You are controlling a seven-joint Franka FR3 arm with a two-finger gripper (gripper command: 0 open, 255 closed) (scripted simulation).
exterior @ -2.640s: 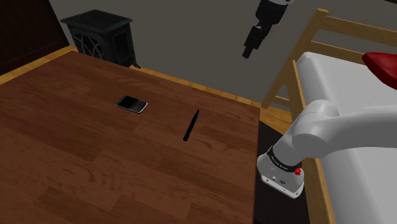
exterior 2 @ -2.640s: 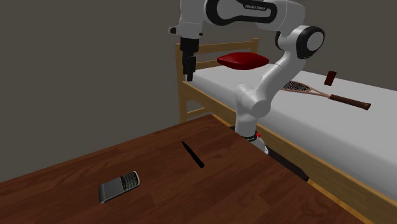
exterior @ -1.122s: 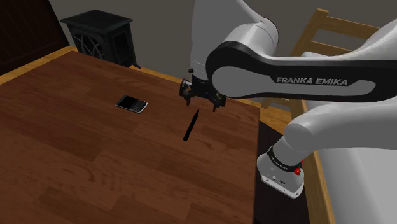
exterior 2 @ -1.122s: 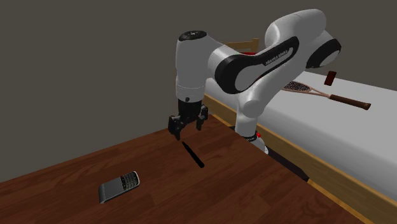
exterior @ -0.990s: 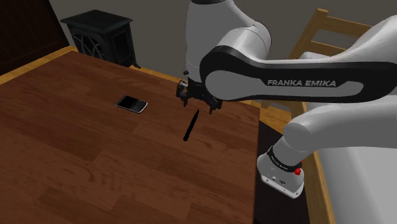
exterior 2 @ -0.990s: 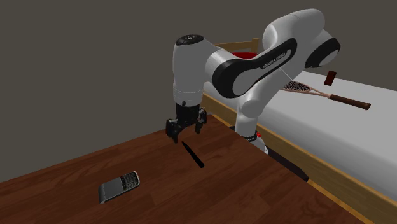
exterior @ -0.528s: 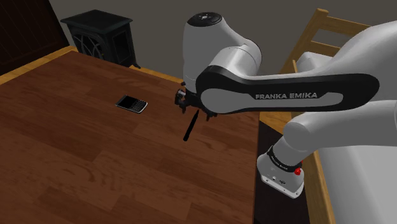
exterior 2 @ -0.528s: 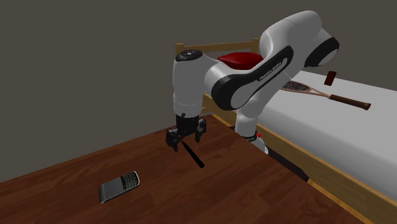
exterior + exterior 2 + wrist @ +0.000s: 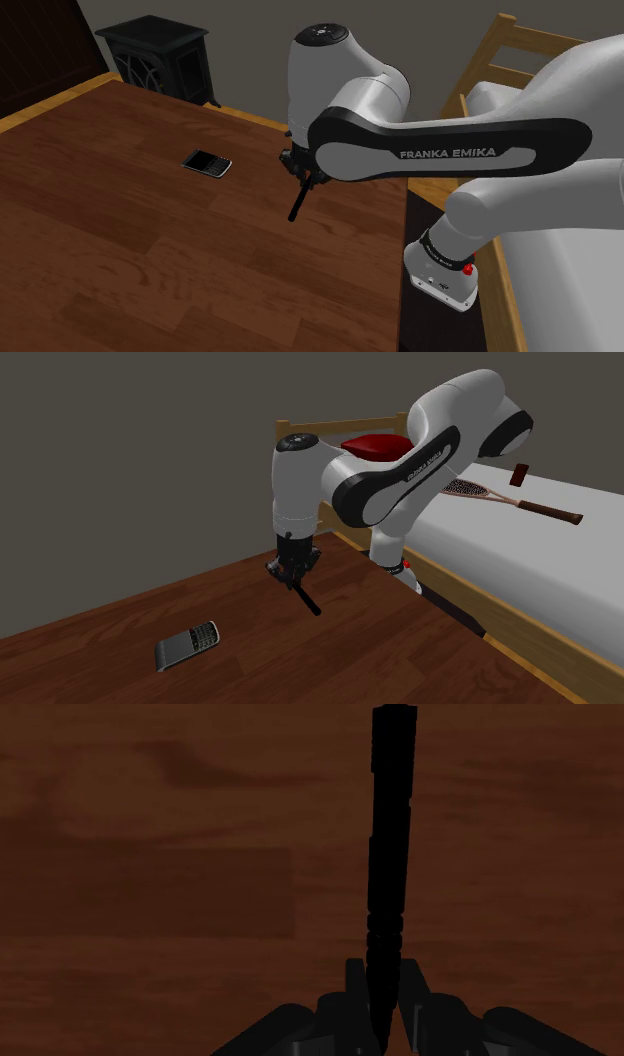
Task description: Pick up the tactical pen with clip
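Wrist view: black tactical pen [image 9: 389, 854] ran straight out from between the two fingers, its near end gripped by them. Tool [image 9: 385, 996] drawn narrow, both fingers [image 9: 354, 989] pressed against the pen's sides with no gap visible. The clip could not be made out.

Second exterior view: pen [image 9: 307, 598] lay flat on the brown wood tabletop [image 9: 380, 652], its long free end reaching away from the tool [image 9: 291, 575] toward the camera. The tool pointed straight down, its fingertips at the tabletop.

Shoulder view: tool [image 9: 300, 175] partly hidden behind the arm's [image 9: 440, 150] forearm, and the pen [image 9: 296, 207] stuck out below it.

A dark phone [image 9: 207, 163] with keypad lay face up on the tabletop [image 9: 120, 260], well apart from the tool, toward the shoulder view's left of it. A black stove [image 9: 160, 55] stood farther off the same way, past the tabletop's edge.

On the opposite side of the tool, behind the arm's base, a wood-framed bed [image 9: 560, 572] with a white mattress. On it were a red pillow [image 9: 375, 446] nearest the tool and a racket [image 9: 500, 498] farther along.
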